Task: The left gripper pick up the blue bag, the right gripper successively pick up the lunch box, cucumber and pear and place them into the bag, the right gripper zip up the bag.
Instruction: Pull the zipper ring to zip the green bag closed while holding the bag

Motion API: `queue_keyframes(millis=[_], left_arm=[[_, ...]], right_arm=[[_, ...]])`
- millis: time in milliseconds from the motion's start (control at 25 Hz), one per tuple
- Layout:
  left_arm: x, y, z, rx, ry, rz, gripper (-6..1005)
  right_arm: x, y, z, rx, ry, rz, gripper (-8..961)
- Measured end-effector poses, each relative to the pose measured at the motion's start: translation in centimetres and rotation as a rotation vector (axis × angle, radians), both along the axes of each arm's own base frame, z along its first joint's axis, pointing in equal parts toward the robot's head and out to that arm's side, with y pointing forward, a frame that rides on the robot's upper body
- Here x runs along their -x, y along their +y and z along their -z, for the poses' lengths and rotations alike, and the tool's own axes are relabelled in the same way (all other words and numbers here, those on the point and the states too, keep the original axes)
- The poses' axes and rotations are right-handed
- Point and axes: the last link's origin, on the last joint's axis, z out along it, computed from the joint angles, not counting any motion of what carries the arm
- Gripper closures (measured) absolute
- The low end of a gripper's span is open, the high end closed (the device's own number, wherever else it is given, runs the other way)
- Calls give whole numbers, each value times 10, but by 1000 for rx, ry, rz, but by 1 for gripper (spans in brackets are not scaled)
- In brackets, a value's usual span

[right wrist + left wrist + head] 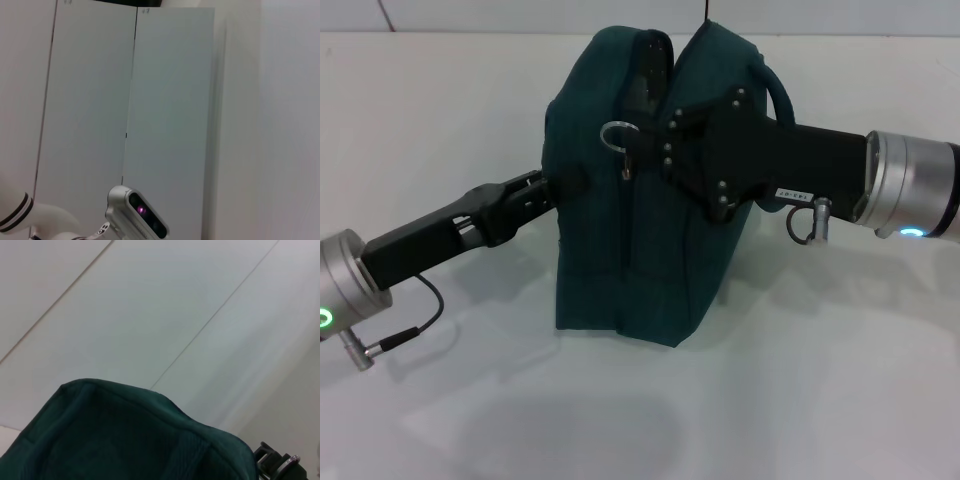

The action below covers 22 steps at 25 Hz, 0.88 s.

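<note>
Bag stands upright on the white table, between the two arms. It is dark teal cloth with a woven, matte surface, and it looks soft. The walls keep a box shape, perhaps because it is filled; I cannot see inside it. A curved handle shows at the top, and the zipper line runs along the top ridge and looks partly open there.

The left gripper is at the bag's side wall; whether its fingers pinch the cloth I cannot tell. The right gripper lies across the upper front of the bag, close to a metal ring with a small pull hanging under it. Its fingers are shut, perhaps on something thin.

I judge the cloth will fold and slide under a pull, so one side must be held firm. The ring pull is small and smooth and could slip out. No lunch box, cucumber or pear is visible.
</note>
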Motion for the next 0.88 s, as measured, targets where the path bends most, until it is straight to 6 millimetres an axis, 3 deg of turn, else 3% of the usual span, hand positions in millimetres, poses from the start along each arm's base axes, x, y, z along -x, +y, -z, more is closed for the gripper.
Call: queue_keyframes(millis=[120, 240, 440, 880], left_arm=[[-1, 1, 0, 1, -1, 2, 570], [-2, 1, 0, 3, 1, 7, 769], [-4, 3, 1, 4, 0, 14, 868], [-5, 3, 1, 7, 2, 23, 929]], right_arm=[[0, 0, 0, -2, 1, 1, 945], [0, 1, -1, -3, 2, 1, 945], [2, 1, -3, -4, 20, 0, 945], [10, 6, -11, -27, 55, -13, 945]])
